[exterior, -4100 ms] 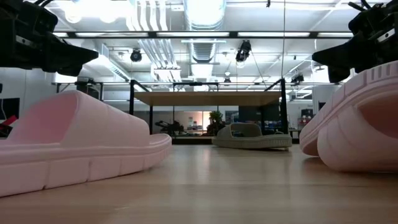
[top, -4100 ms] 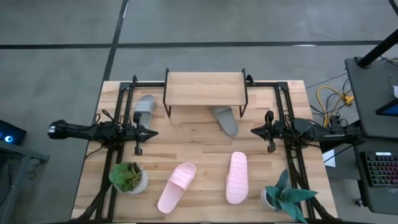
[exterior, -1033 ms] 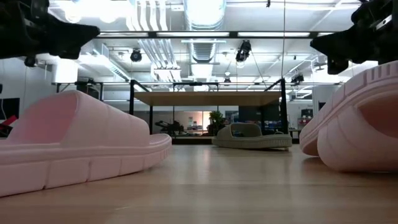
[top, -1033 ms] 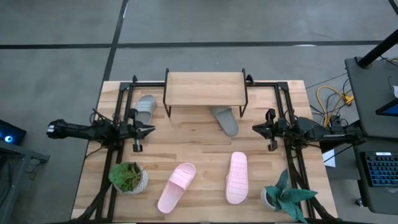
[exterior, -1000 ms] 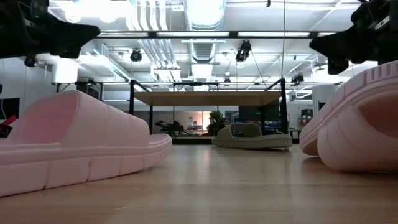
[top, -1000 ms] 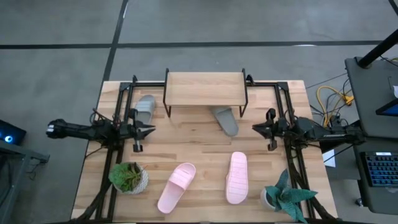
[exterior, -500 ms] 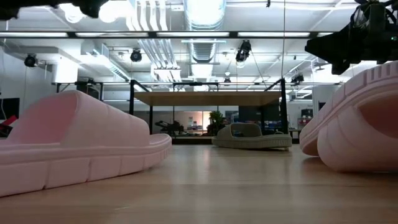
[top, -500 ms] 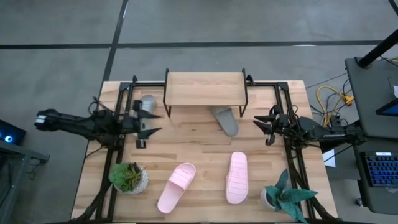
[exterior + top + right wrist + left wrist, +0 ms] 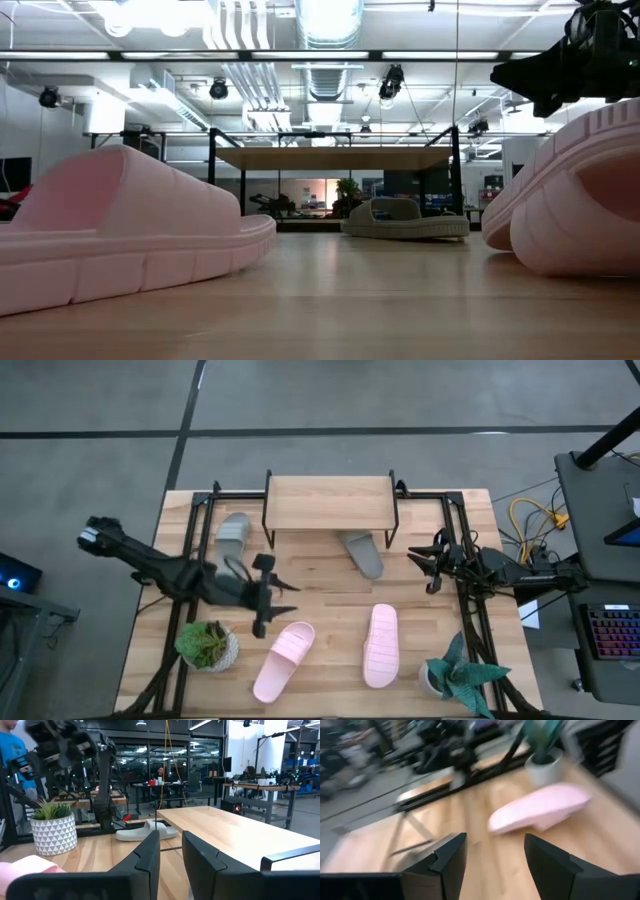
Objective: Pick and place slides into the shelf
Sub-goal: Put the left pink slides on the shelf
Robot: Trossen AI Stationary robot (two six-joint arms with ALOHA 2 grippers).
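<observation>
While the right hand (image 9: 432, 568) hangs at right-centre, fingers narrowly parted and empty, the left hand (image 9: 272, 596) has swung in to centre-left, spread, above a soft ribbed pink slide (image 9: 284, 660). Second pink slide (image 9: 380, 644) lower centre; one grey slide lies left of the plank-topped, black-legged shelf (image 9: 329, 502) on the wooden surface (image 9: 320, 615), the other partly under its front edge.

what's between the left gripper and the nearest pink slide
Nothing: in the high view only a short strip of bare wooden tabletop separates the left gripper, fingers open, from the light pink soft slide sandal just beyond it.

Matt foam slides (image 9: 380, 645), pale wood shelf (image 9: 329, 502) top
</observation>
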